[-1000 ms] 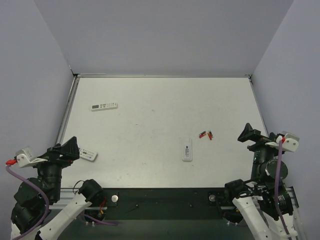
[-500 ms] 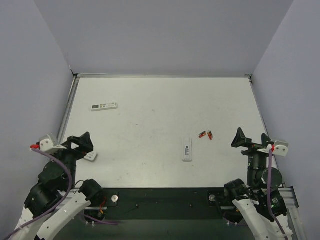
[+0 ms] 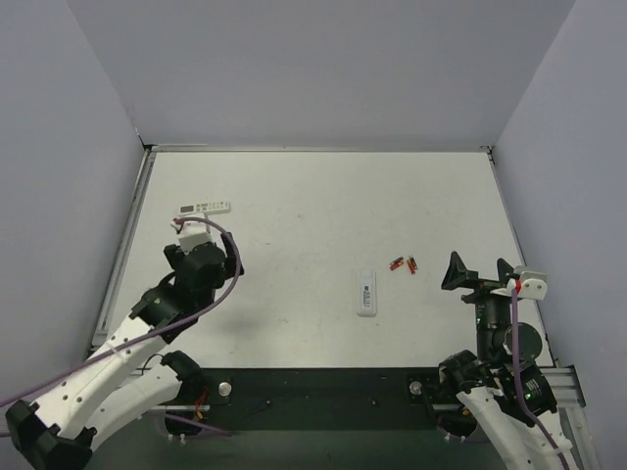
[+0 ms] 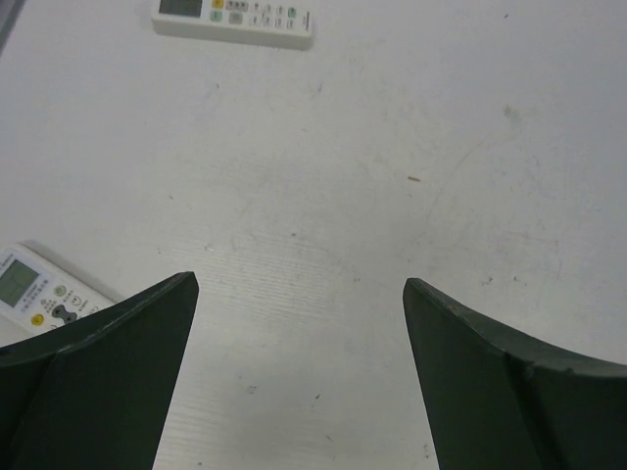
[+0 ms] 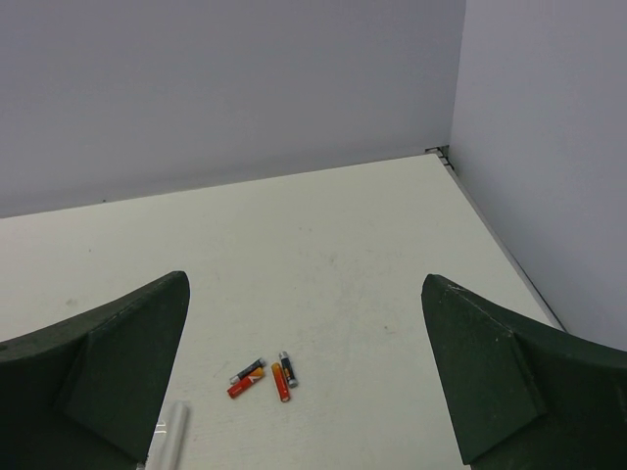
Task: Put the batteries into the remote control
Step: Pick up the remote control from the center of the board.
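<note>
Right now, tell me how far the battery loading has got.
Nothing looks done. The batteries lie loose on the table, apart from the remote control. Nothing is in hand: left hand and right hand are both open and empty. All the picking and loading remains.

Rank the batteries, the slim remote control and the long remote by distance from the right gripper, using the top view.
1. batteries: just left of the right gripper, clearly nearest.
2. remote control: farther left, near the middle.
3. long remote: far left, toward the back, clearly farthest.
</note>
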`<state>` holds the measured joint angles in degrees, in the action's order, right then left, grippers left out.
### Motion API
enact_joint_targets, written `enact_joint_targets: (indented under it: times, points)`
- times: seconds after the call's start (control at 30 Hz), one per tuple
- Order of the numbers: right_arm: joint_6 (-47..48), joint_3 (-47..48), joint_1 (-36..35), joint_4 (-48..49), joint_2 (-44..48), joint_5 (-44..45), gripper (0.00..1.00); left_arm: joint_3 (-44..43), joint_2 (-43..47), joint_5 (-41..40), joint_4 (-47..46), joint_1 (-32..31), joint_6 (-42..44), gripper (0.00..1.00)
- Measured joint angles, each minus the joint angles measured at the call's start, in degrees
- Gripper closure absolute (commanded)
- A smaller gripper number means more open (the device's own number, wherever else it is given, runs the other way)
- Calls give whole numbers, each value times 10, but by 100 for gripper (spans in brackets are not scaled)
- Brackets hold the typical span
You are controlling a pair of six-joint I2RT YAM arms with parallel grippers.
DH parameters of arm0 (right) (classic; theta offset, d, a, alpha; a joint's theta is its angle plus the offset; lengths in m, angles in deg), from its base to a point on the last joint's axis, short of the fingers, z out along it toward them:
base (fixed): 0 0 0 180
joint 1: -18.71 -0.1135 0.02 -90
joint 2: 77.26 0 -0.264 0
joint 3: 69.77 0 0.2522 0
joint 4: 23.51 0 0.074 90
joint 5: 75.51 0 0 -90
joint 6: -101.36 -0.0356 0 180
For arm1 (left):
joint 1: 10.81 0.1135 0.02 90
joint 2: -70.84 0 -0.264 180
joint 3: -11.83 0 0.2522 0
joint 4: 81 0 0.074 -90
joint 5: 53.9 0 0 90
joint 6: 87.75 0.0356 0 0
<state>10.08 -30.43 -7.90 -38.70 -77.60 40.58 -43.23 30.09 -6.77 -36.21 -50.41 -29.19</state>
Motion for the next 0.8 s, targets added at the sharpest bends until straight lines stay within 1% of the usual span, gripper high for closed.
enact_joint_targets:
  times: [0.03,0.1,0.2,0.27,0.33,0.37,0.4,0.43,0.53,0.6,0.7,0.8]
  points:
    - [0,-1,-2,0,0,-1,0,0,-26,21,-7,15,-1,3]
    - [0,-2,-5,0,0,-2,0,3,-67,72,-21,68,-4,3]
    - [-1,-4,-5,0,0,-7,0,5,-110,153,-28,184,-15,2]
    - [-1,-6,-7,0,0,-7,0,5,-135,190,-27,253,-24,3]
    - [-1,-8,-11,0,0,-9,0,5,-161,208,-21,293,-28,3]
    - [-1,-8,-13,0,0,-10,0,5,-174,212,-17,304,-30,3]
    - [-1,-9,-14,0,0,-10,0,5,-187,213,-12,313,-31,7]
    - [-1,-9,-16,0,0,-11,0,4,-199,213,-7,320,-37,8]
    - [-1,-10,-18,0,0,-13,0,3,-243,203,20,353,-67,8]
    - [-1,-11,-20,0,0,-15,0,3,-266,178,48,371,-103,9]
    - [-1,-12,-21,1,0,-15,0,3,-277,148,88,391,-152,9]
    - [-1,-12,-25,1,0,-16,0,5,-276,134,104,419,-190,11]
